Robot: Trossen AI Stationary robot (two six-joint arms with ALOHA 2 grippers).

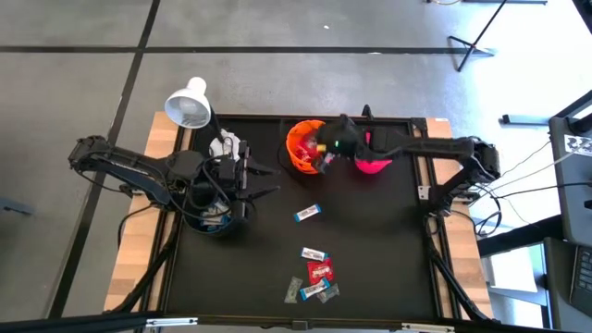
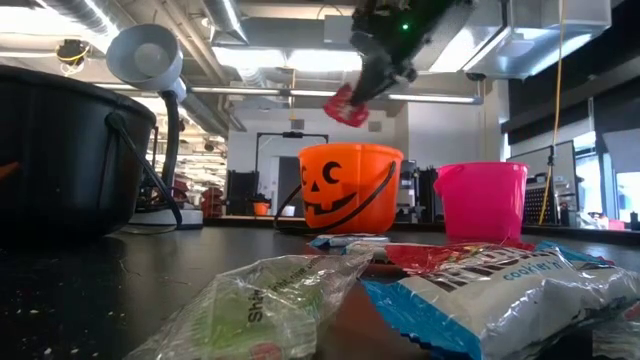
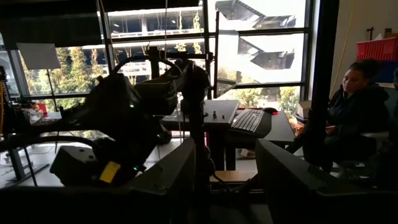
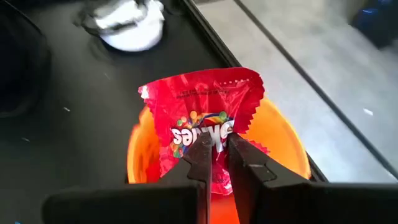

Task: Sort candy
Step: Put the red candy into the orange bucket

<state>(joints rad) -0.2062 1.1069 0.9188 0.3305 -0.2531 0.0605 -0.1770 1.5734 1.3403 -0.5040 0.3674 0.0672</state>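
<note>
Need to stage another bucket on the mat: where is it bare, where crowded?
Bare: the mat's right side, between the pink bucket and the front edge. Crowded: the front-centre candy cluster, the orange bucket under the right gripper, and the left gripper.

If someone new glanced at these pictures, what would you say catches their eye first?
Most striking is the red candy packet pinched in the right gripper directly above the orange pumpkin bucket at the table's far edge, with the pink bucket beside it. Next, a cluster of wrapped candies lies near the front edge, while the left gripper waits open over the black bucket.
</note>
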